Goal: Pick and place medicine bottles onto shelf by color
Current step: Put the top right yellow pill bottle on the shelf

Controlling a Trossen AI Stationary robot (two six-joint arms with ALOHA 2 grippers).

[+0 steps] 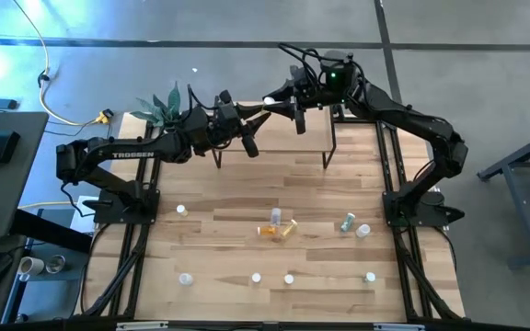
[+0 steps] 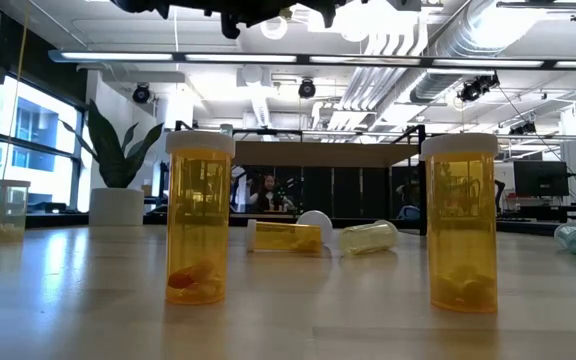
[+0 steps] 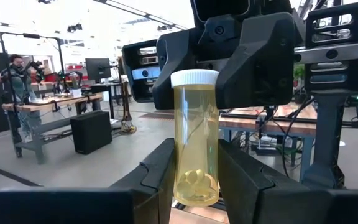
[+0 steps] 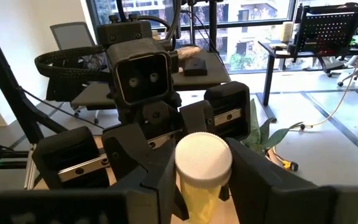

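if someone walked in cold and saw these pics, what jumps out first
The two arms meeting in mid-air above the shelf at the table's far edge: the left gripper is shut on a yellow bottle held upright, while the right gripper sits around its white cap, like a handover. Next, the two tall orange bottles standing right in front of the low camera, with more bottles lying tipped over behind them.

In the low view both arms are cut off by the top edge above the nearest orange bottle [image 2: 199, 217]. From above, the shelf [image 1: 288, 138] top lies partly hidden beneath the arms. The counter [image 1: 219, 239] bottles beside the shelf are small, though some show their colours, and the yellow bottle's [image 3: 195, 146] base is hidden between the jaws.
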